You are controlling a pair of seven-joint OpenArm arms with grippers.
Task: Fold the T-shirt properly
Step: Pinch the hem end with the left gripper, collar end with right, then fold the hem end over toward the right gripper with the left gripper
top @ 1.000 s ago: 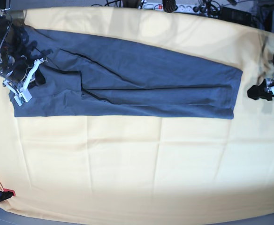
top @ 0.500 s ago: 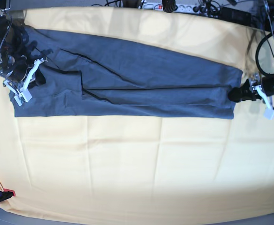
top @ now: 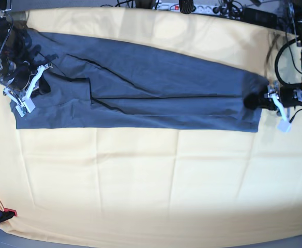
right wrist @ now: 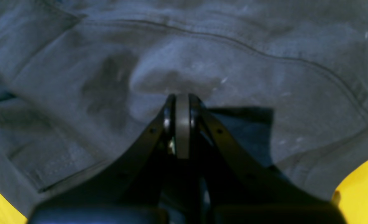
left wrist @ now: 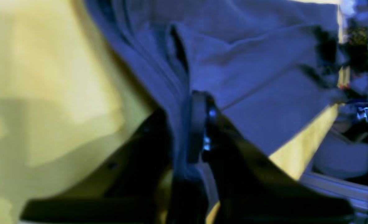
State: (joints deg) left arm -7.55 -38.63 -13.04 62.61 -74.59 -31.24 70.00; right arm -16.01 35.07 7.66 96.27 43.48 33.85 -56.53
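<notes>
Yellow-clothed desk (top: 140,181) carries T-shirt (top: 140,82), folded into long band along far side. We see left tool (left wrist: 199,124) clenched on hem end, right tool (right wrist: 177,124) clenched on collar end. Next, we reckon: lift both ends, fold crosswise.

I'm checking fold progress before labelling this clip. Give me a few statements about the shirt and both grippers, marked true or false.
1. The T-shirt lies as a long band across the tablecloth. True.
2. The left gripper is at the shirt's edge on the base view's right. True.
3. The right gripper hangs over bare yellow cloth. False: it is on the shirt fabric, jaws together.
4. The shirt is bundled into a ball. False: it lies flat, with creases.
5. The left gripper has shirt fabric between its jaws. True.
</notes>
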